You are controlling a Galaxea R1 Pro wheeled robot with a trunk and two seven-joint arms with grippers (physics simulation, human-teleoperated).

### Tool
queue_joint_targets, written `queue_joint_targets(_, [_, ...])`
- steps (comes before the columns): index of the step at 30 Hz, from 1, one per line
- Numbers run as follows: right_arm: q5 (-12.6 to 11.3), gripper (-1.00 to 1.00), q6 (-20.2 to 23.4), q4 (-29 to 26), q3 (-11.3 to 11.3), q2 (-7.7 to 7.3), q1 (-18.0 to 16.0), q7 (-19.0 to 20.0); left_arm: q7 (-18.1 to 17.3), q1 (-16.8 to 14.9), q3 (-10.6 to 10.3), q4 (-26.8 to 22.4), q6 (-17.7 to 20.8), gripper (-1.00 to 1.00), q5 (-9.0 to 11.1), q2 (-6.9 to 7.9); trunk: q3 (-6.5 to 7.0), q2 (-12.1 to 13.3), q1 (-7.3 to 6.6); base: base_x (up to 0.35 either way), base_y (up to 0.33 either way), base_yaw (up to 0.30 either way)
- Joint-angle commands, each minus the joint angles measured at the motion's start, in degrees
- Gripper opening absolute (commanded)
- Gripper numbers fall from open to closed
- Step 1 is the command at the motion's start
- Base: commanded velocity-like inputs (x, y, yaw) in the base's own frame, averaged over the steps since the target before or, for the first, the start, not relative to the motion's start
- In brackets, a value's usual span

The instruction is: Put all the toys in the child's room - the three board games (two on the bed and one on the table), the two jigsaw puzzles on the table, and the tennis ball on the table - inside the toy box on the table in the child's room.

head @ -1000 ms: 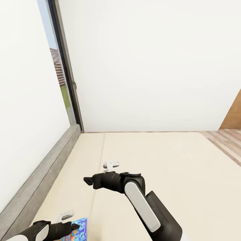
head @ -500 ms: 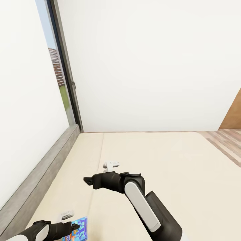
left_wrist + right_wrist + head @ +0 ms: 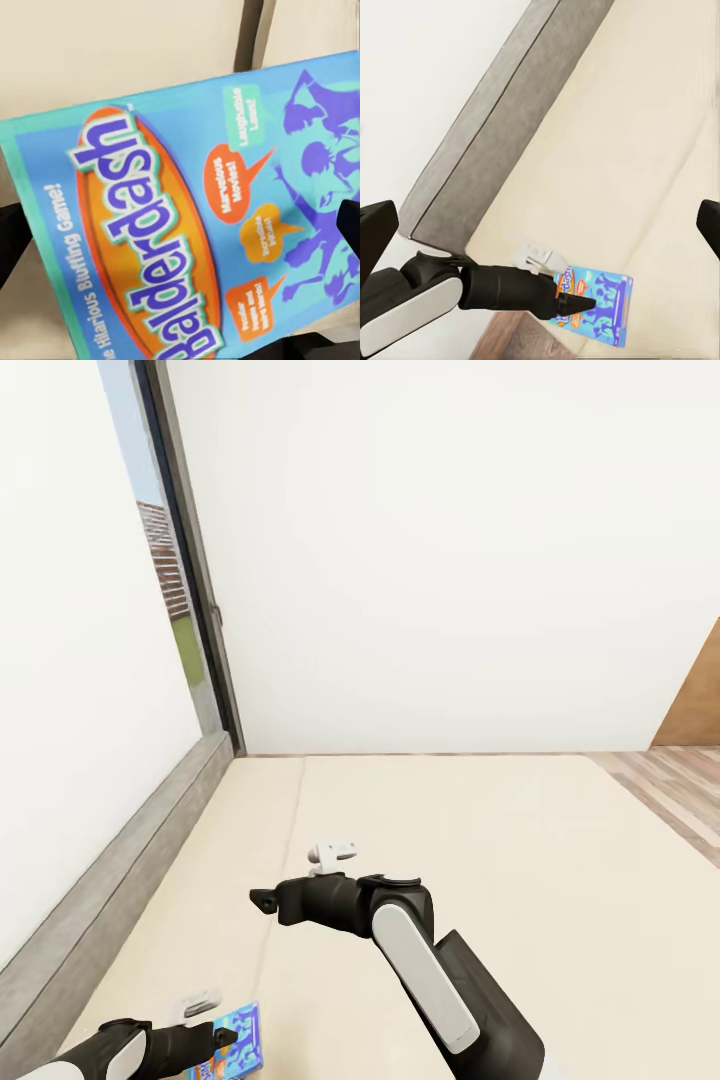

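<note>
My left gripper point(image 3: 574, 304) holds the blue board game point(image 3: 187, 217) over the bed point(image 3: 520, 840); I cannot tell how far its jaws are parted. My right gripper point(image 3: 262, 901) hovers over bare mattress, jaws spread, empty. Step in hand, as I judge: carrying; next, take the game to the toy box.

White walls point(image 3: 450, 560), tall window point(image 3: 170, 580), wood floor point(image 3: 670, 780)

A bedroom: beige bed point(image 3: 480, 840) (grey headboard point(image 3: 120, 870)), tall window point(image 3: 175, 590).

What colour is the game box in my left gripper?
Blue board game with an orange oval reading Balderdash, clearest in the left wrist view.
</note>
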Motion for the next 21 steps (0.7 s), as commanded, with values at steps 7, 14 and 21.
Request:
queue_joint_targets(7, [-0.58,1.0,0.11,-0.05,0.03,0.01,-0.05,-0.57,-0.07,-0.03,-0.37,-0.07,0.4,1.0,0.62,0.04,-0.06,-0.03,0.0,0.0,-0.118,0.0])
queue_joint_targets(14, [-0.58,1.0,0.11,-0.05,0.03,0.01,-0.05,-0.56,-0.07,-0.03,-0.37,-0.07,0.4,1.0,0.62,0.04,-0.06,-0.03,0.0,0.0,-0.135,0.0])
queue_joint_targets(21, [-0.58,1.0,0.11,-0.05,0.03,0.01,-0.05,-0.55,-0.07,-0.03,-0.37,-0.07,0.4,1.0,0.62,0.04,-0.06,-0.03,0.0,0.0,-0.126,0.0])
